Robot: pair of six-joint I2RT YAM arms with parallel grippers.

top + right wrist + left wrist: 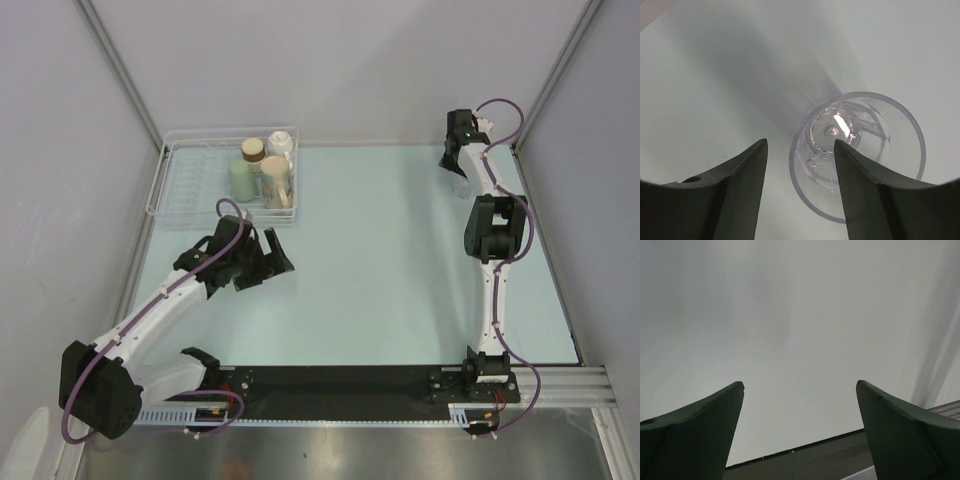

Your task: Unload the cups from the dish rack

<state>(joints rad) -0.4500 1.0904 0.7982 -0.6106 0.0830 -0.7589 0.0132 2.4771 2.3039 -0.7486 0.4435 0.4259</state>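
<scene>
The dish rack [185, 190] sits at the table's back left. Its right end holds a brown cup [253, 150], a white cup [282, 143], a pale green cup [241, 180] and a beige cup [276, 182]. The clear glass cup [860, 150] stands upright on the table at the back right. My right gripper [800, 141] is open over it, the cup's left wall between the fingers and the right finger [865, 190] over its mouth. It also shows in the top view [455, 160]. My left gripper [262, 262] is open and empty, just in front of the rack.
The table top [800, 315] fills the left wrist view, with the table's edge low in frame. The side walls stand close to the rack on the left and to the right arm [492, 230] on the right.
</scene>
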